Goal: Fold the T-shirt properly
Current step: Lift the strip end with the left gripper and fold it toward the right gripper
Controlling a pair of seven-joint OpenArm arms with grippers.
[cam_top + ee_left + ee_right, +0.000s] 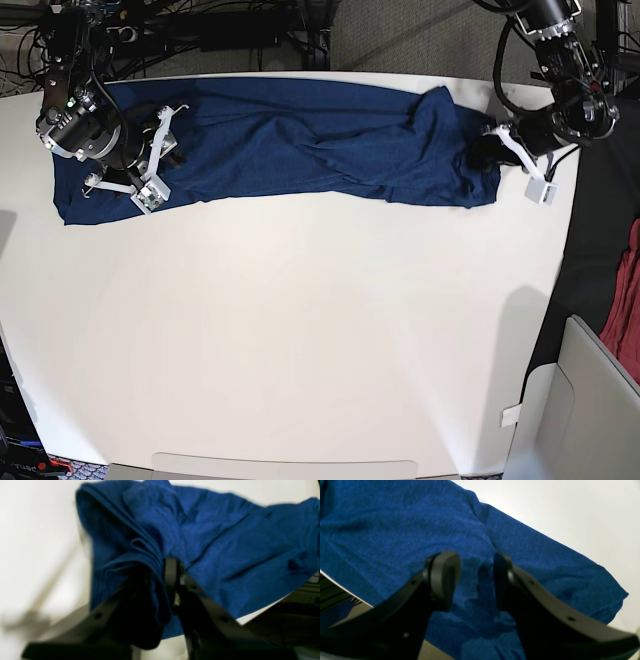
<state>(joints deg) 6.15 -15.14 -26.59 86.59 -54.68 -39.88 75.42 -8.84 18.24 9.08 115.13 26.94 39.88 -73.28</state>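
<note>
Folding had only reached an early stage: the T-shirt (pixel 300 150) lay as a long, already narrowed band across the far edge of the white worktop (pixel 300 330), wrinkled and bunched toward the left arm's end. The left claw (pixel 172 580) was pinched tight on a gathered bundle of the shirt's edge, layers of hem spilling over its fingers. The right claw (pixel 476 580) stood partly spread, jaws apart over the flat cloth at the opposite end, gripping nothing. Crosswise folds into a compact packet, plus smoothing, seemingly remained undone.
</note>
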